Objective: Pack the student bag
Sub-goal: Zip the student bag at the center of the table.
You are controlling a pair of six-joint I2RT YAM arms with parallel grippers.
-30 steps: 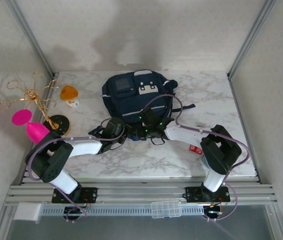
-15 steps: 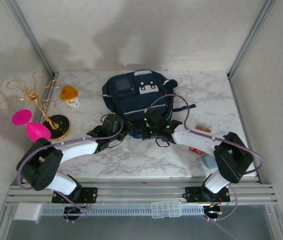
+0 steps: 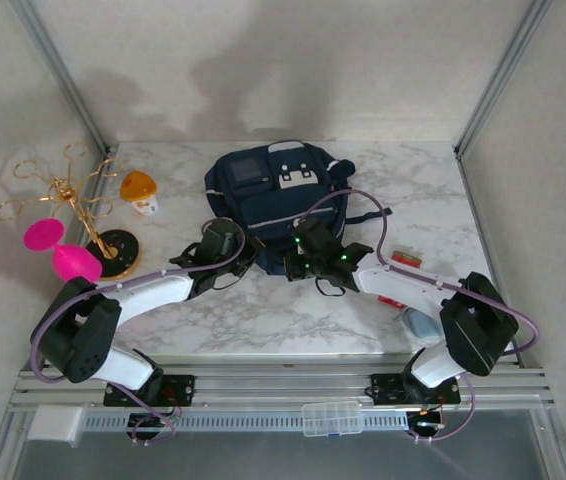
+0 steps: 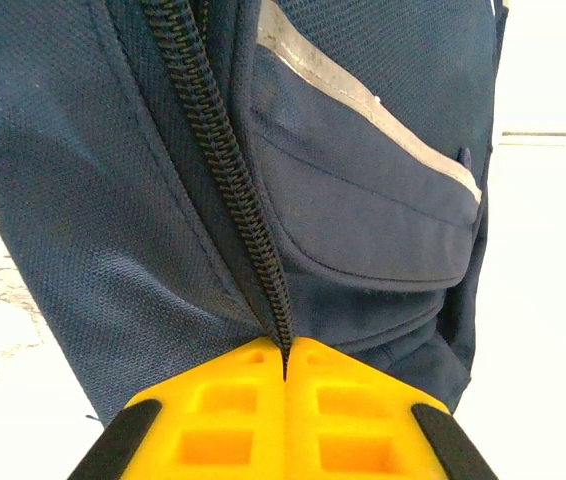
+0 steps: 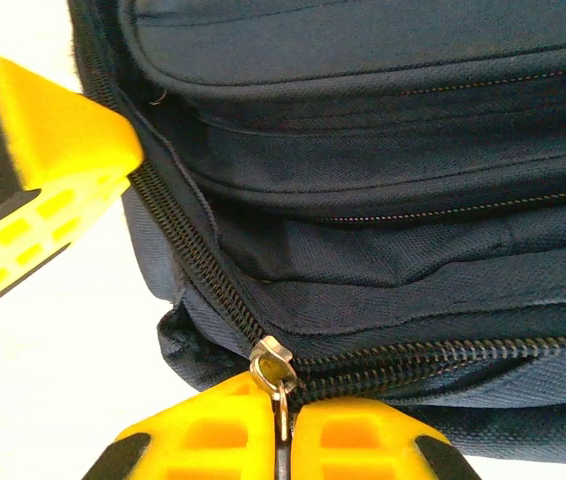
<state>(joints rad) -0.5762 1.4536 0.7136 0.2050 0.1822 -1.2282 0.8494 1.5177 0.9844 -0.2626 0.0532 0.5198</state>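
Note:
The student bag [image 3: 273, 190], navy blue with a grey stripe, lies flat in the middle of the marble table. My left gripper [image 3: 246, 253] is at its near left corner. In the left wrist view, my left gripper [image 4: 285, 368] is shut on the bag's black zipper tape [image 4: 225, 150], beside a striped pocket. My right gripper [image 3: 296, 258] meets the bag's near edge. Its yellow fingers [image 5: 218, 430] are shut on the metal zipper pull [image 5: 279, 400] hanging from the slider [image 5: 271, 360]. The left gripper's finger [image 5: 43, 170] shows at the upper left of the right wrist view.
A gold branching stand [image 3: 63, 195] with a pink piece [image 3: 61, 252] stands at the left edge. An orange-topped item [image 3: 139, 189] sits behind it. Small red items [image 3: 404, 261] and a pale blue object [image 3: 422, 324] lie by the right arm.
The right arm has swung outward to the right, and its jaws have closed the last bit on the zipper pull. The left arm has risen a little at the bag's corner.

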